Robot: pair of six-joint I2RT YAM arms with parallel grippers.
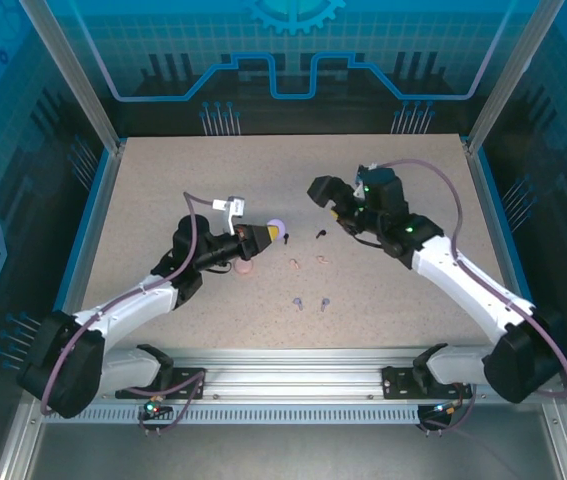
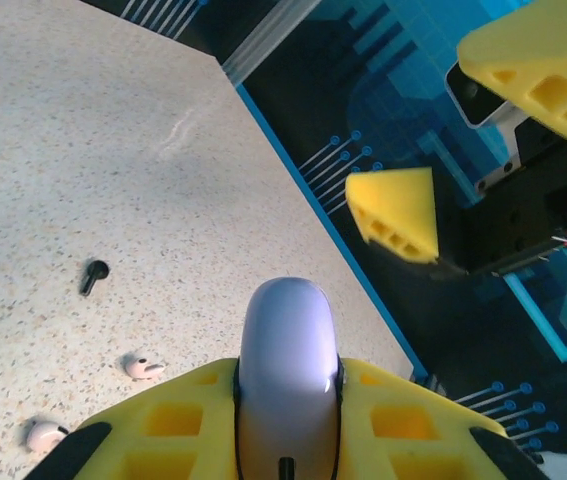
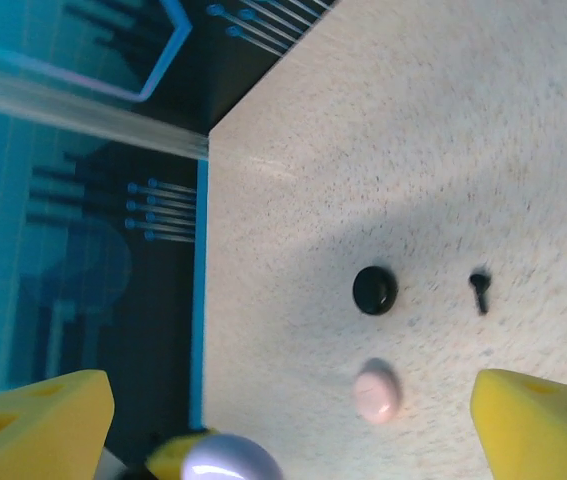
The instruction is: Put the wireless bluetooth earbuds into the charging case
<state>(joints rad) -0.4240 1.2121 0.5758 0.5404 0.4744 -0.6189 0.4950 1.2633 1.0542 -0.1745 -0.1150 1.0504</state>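
Overhead, the speckled beige table [image 1: 163, 190] sits inside blue-lit panel walls [image 1: 293, 50]; left pincer [image 1: 263, 236] clamps a round lilac case [image 1: 277, 224], right pincer [image 1: 331, 203] gapes wide.

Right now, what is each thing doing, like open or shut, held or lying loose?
left gripper: shut on the lilac case
lilac case: held, lid looks shut
right gripper: open, empty
black case: on the table, looks shut
pink case: on the table, looks shut
black earbud: loose on the table
pink earbuds: both loose on the table
lilac earbuds: both loose on the table
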